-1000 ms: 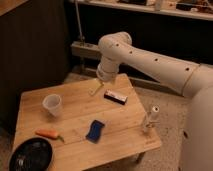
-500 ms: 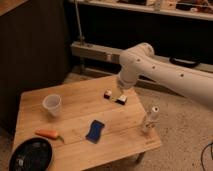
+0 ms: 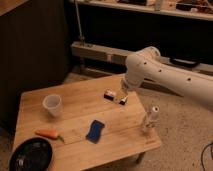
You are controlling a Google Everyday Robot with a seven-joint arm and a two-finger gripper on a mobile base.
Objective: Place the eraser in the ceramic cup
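Now | arm [image 3: 161,75] angled down | gripper [image 3: 120,97] spread wide over eraser [image 3: 109,94]

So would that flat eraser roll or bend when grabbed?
Likely neither: the small flat black-and-white eraser block rests on a broad face, so it shouldn't roll; it looks stiff and light. The gripper hovers at it.

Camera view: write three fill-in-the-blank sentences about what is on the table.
1. The gripper sits right over the ____, near the far edge of the table.
2. The ceramic cup stands upright, and its colour is ____.
3. The orange carrot lies beside the round black ____.

Missing words: eraser; white; plate.
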